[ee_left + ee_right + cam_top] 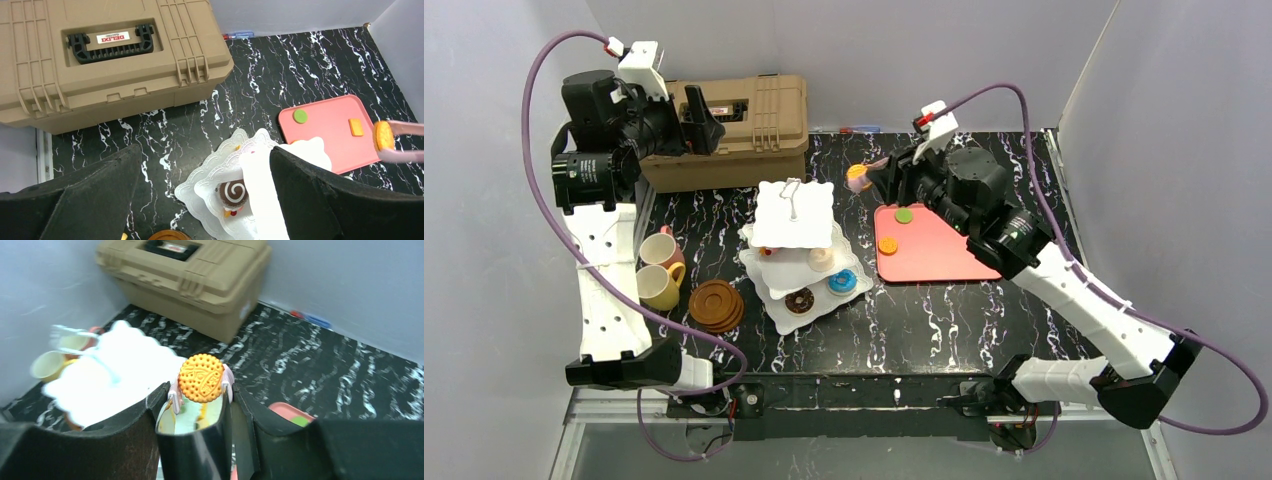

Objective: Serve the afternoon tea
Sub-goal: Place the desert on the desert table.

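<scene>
From above, the left jaws (707, 122) stand wide apart over the tan hard case (754, 120), nothing between them. The right jaws (886, 175) are clamped on pink tongs (874, 165), whose tips pinch an orange biscuit (857, 177) just ahead of the jaws, between the three-tier stand (794, 215) and the pink-red tray (934, 250).

The left wrist camera shows the stand low between its parted jaws, on the marbled tabletop (300, 65).

The right wrist camera shows the biscuit just past the jaws' tips, with the stand blurred off to their left.
</scene>
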